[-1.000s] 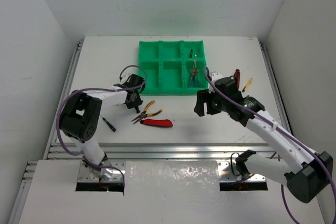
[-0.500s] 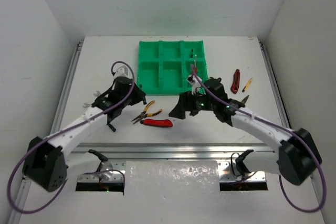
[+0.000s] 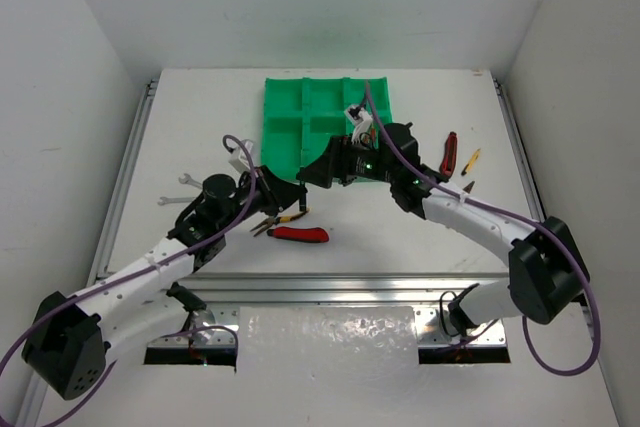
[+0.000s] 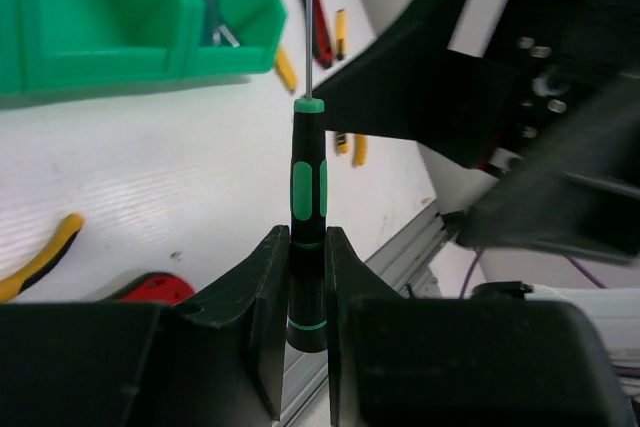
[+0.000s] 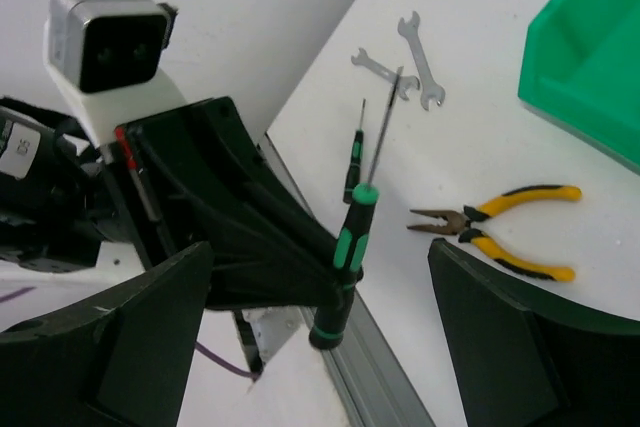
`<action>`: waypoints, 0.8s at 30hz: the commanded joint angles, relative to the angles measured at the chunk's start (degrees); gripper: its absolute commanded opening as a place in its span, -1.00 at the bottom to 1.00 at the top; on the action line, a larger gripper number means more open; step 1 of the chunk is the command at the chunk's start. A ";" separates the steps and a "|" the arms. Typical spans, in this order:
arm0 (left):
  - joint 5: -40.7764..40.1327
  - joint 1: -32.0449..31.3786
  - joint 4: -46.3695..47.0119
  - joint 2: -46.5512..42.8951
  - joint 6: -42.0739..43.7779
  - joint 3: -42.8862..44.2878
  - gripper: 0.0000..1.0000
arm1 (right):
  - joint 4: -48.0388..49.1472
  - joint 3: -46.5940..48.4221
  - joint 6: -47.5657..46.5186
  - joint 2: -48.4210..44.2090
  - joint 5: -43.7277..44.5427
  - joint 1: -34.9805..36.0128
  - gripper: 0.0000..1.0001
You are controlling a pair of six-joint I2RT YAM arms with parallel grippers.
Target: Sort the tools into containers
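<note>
Overhead, I can make out both sets of fingers; they meet near the tray's near edge. The left wrist view shows more. My left gripper is clamped tight on the lower handle of a green-and-black screwdriver, shaft pointing away toward the tray. My right gripper stands wide apart, one finger either side of that screwdriver and gripping nothing, both fingers cut off by the frame's bottom edge. The right arm covers the tray's right-hand compartments, so I can't count their contents.

Counting across the table:
- two silver wrenches
- one thin screwdriver, lying flat
- one yellow-handled pliers
- one red utility knife

Right of the tray:
- one second red knife
- at least two yellow-handled tools
</note>
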 commanded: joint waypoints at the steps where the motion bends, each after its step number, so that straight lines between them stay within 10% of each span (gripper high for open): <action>1: 4.35 -0.29 8.04 -1.61 0.01 0.43 -1.00 | 2.80 3.80 1.34 1.91 0.36 0.39 0.69; 5: 5.76 -0.55 10.06 -1.09 -0.87 -0.28 -1.00 | 1.92 6.61 0.81 4.19 -1.04 0.92 0.40; 10: 4.89 -0.64 10.24 -0.47 -0.79 -0.02 -0.66 | 1.48 8.30 0.37 5.43 -3.16 1.80 -0.95; 13: 0.78 -0.64 5.77 -0.21 0.44 2.60 0.10 | -1.14 8.91 -1.20 5.34 -3.34 1.80 -1.00; 15: -4.40 -0.64 -5.24 -0.03 1.23 7.42 0.97 | -6.32 12.24 -4.54 5.86 0.77 0.66 -1.00; 19: -33.61 -0.64 -34.28 1.37 -4.18 16.50 0.99 | -23.61 24.17 -15.86 11.91 13.61 -5.92 -1.00; 24: -51.26 -0.38 -57.60 0.24 -16.50 19.67 0.99 | -35.60 50.97 -26.07 32.78 24.34 -15.68 -1.00</action>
